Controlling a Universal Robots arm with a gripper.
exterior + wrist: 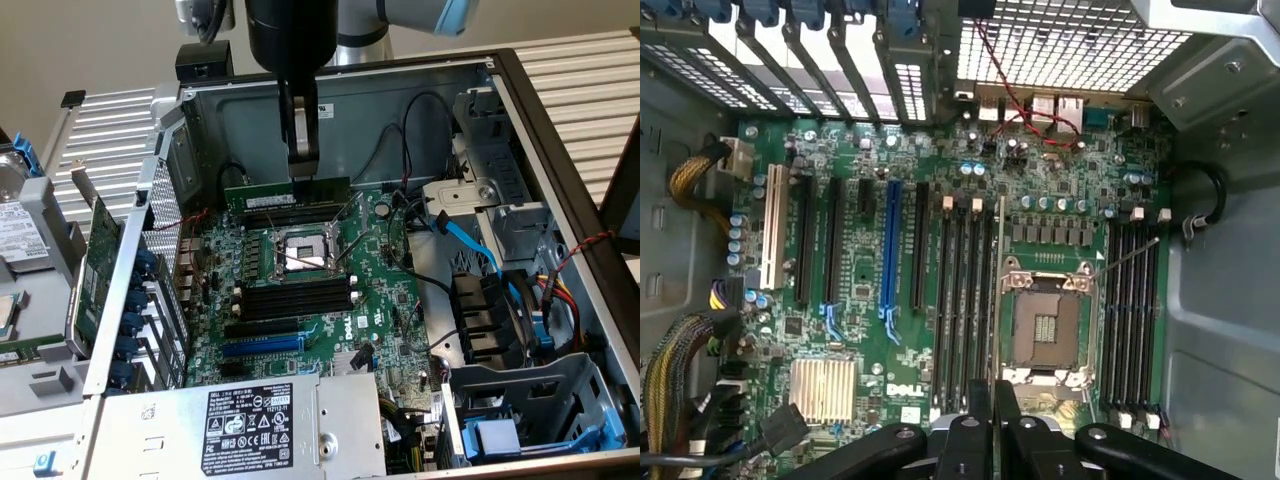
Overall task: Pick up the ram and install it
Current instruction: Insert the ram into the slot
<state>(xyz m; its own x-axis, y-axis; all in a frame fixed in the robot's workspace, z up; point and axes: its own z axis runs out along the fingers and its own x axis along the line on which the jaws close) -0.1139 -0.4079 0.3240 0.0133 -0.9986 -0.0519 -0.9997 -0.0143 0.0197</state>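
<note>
At the exterior view's left, a large green expansion card (pixel 92 265) is standing just outside the perforated side wall of the open grey metal computer case (pixel 400 85). Inside, a green motherboard (pixel 385 300) is lying flat on the case floor, and a grey power supply box with a black label (pixel 250 420) is sitting along the case's near edge. Towards the board's far edge, the black two-fingered gripper (pixel 303 165) is reaching straight down, pinching the top edge of the ram (pixel 255 192), a long thin dark green memory stick with a pale label strip. The stick is standing upright on its long edge, running parallel to the black memory slots on the far side of the silver processor socket (pixel 305 255); whether it is sitting in a slot I cannot tell. In the wrist view the ram (pixel 998 280) is showing edge-on as a thin line just beside the socket. Further right, a blue flat cable (pixel 470 245) is curving beside the board's right edge
</note>
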